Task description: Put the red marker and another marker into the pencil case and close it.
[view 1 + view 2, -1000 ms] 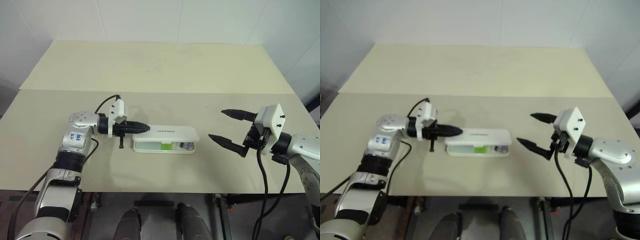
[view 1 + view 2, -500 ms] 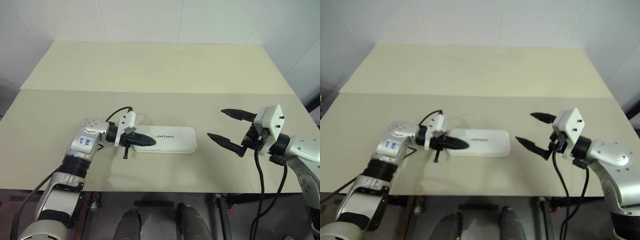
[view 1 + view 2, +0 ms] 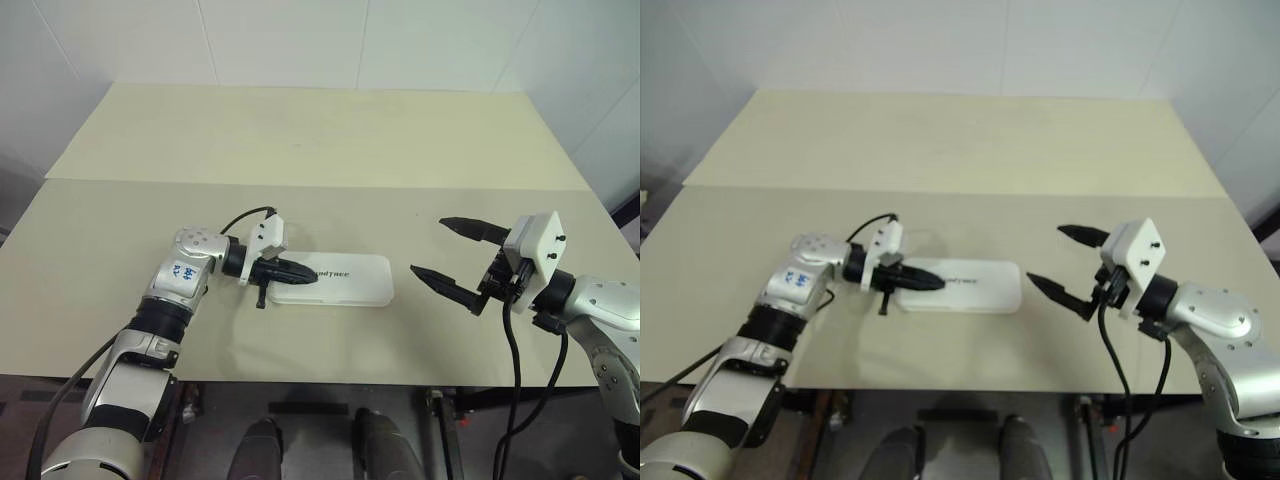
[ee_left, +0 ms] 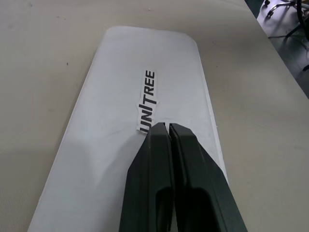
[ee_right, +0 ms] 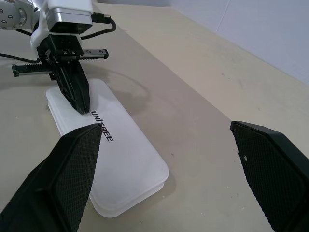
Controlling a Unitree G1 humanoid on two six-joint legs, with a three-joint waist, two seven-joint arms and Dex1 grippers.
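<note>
A broad beige table point(image 3: 320, 130) filled most of the scene, its top crossed side to side by a thin seam point(image 3: 400, 186). Behind the table's far edge rose a white tiled wall point(image 3: 300, 40). Below the table's near edge, a dark floor point(image 3: 320, 440) showed, with a metal frame there.

White pencil case point(image 3: 335, 281) with black lettering, beige table point(image 3: 300, 130).

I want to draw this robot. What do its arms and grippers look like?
Silver-grey metal arms with black joints. Each gripper, left gripper and right gripper, has two pointed black fingers with bumpy pads, a white box behind, and black cables. A blue-scribbled sticker marks the left arm.
</note>
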